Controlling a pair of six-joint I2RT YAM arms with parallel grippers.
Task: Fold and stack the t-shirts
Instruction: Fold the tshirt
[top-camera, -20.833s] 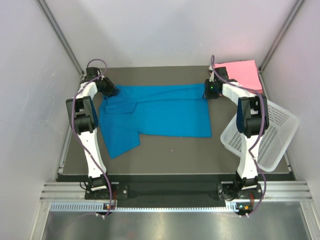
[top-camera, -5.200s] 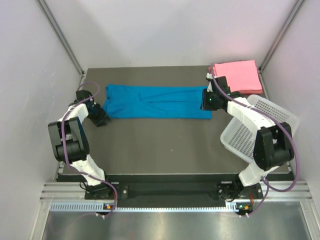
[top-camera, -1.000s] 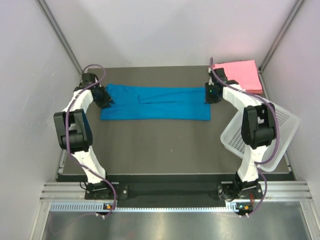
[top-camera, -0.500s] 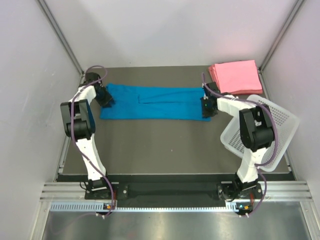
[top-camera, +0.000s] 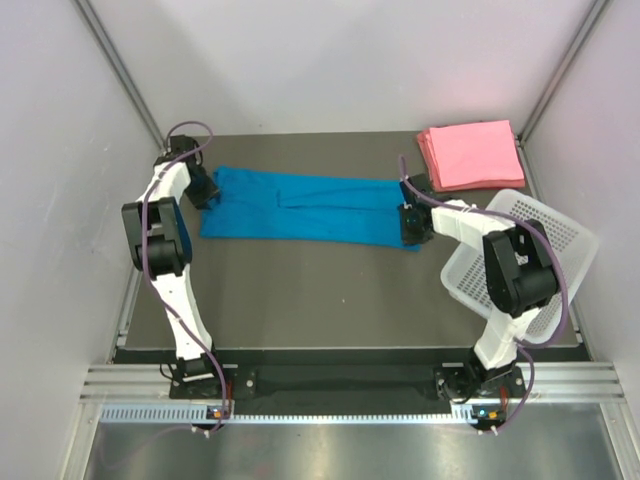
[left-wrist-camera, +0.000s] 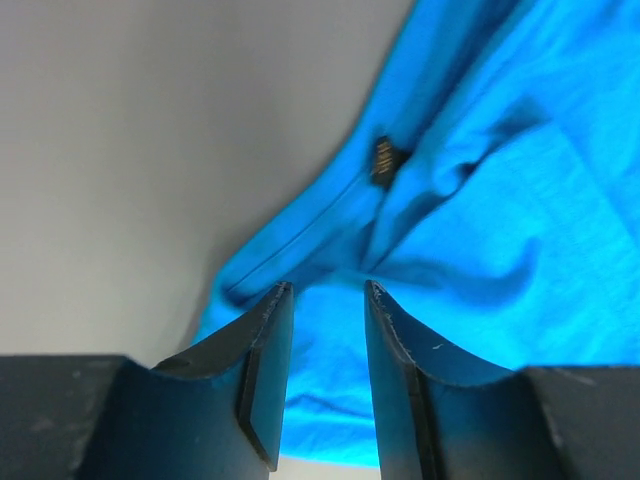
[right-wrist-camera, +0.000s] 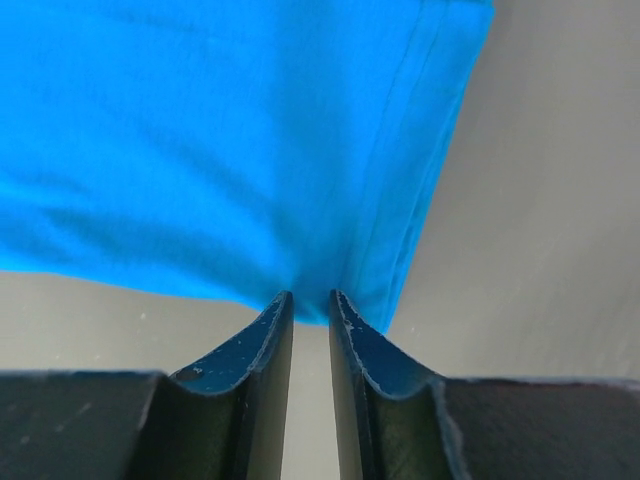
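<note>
**Hold both ends and keep it flat**

A bright blue t-shirt of soft cloth (top-camera: 310, 208) lies on the dark grey table (top-camera: 320, 300). It is one long flat strip on the far half, running from left to right. The left gripper (top-camera: 207, 192) is at its left end. Its two black fingers (left-wrist-camera: 265, 370) stand a bit apart with blue cloth bunched around them. I cannot tell if they squeeze the cloth or only lie on it. The right gripper (top-camera: 411, 226) is at the near right corner. Its fingers are almost pressed together, but it is not pinching the stitched hem (right-wrist-camera: 405, 200) yet.

I think the next fold makes the strip shorter. To do it well, each gripper should grab all the layers and lift only a little. Both should move evenly, so the strip does not twist or fall open.

The stack of flat pink folded t-shirts (top-camera: 470, 155) waits in the far right corner, near the blue t-shirt but not touching it. The white plastic basket with holes (top-camera: 550, 240) sits right by the right arm's elbow and could get bumped.
</note>
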